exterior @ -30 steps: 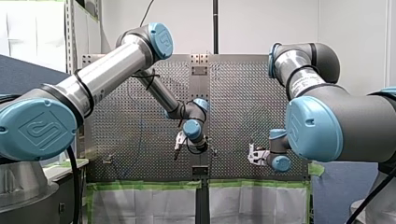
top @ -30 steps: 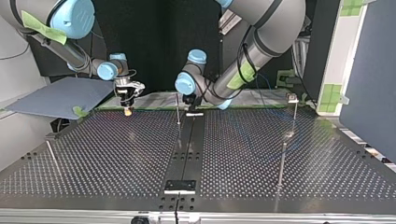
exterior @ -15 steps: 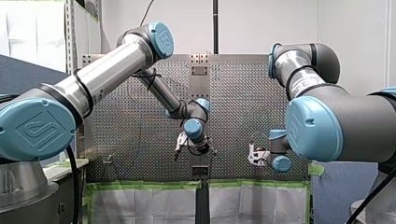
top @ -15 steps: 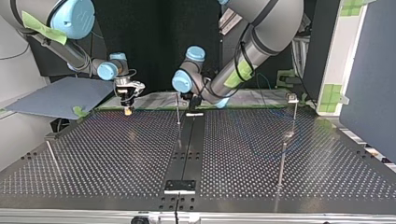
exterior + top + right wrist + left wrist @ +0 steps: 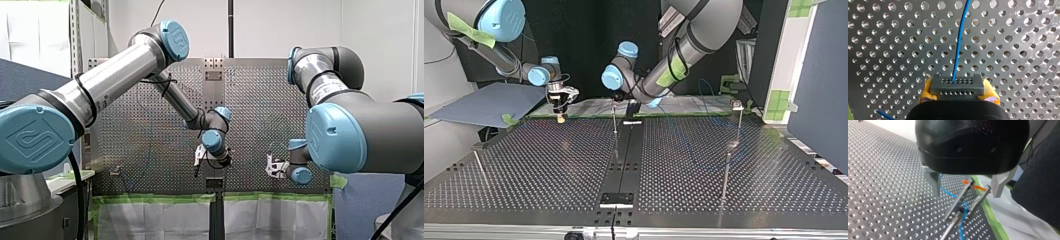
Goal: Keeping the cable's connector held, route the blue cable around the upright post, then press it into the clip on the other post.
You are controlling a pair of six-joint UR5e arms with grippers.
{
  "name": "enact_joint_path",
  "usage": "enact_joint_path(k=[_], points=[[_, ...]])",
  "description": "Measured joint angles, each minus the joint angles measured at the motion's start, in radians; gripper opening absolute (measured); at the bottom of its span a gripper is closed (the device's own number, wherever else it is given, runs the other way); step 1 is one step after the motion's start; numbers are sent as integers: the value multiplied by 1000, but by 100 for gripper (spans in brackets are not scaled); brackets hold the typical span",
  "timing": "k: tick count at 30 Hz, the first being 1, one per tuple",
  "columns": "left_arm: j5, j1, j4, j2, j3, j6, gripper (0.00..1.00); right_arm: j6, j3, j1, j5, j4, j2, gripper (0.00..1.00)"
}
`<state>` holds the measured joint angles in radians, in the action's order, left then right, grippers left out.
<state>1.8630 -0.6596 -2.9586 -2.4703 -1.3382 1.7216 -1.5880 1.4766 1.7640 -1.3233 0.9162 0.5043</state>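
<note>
In the right wrist view my right gripper (image 5: 958,100) is shut, its yellow pads clamped on the grey connector (image 5: 957,86). The blue cable (image 5: 959,42) leaves the connector and runs ahead over the perforated plate. In the left wrist view my left gripper (image 5: 966,195) is open, and its metal fingers (image 5: 934,182) straddle the two orange-tipped prongs of a thin post (image 5: 965,192). The blue cable (image 5: 948,193) runs past that post lower down. In the top view this post (image 5: 614,117) stands at the middle rear, under my left gripper (image 5: 624,104). My right gripper (image 5: 560,112) hangs further left.
At the top view's right stand a tall post with a clip head (image 5: 738,106) and a second post (image 5: 725,175) that also has a head. A leaning rod (image 5: 479,167) stands at its left. A dark centre strip (image 5: 624,155) divides the table. Green tape (image 5: 150,198) lines the table's edge.
My left arm has swung toward the top view's left, bringing its open gripper over the middle post. My right gripper has stayed still, holding the connector.
</note>
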Motion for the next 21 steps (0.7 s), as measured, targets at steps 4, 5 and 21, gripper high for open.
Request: enact_joint_path(k=[4,5,21], points=[[15,-8,34,-1,-19,8,100,0,0,0,2,-1,0,0],[17,-10,42,-1,-21,11,100,0,0,0,2,-2,0,0],[40,-23,172,-15,-56,71,100,0,0,0,2,-3,-2,0]])
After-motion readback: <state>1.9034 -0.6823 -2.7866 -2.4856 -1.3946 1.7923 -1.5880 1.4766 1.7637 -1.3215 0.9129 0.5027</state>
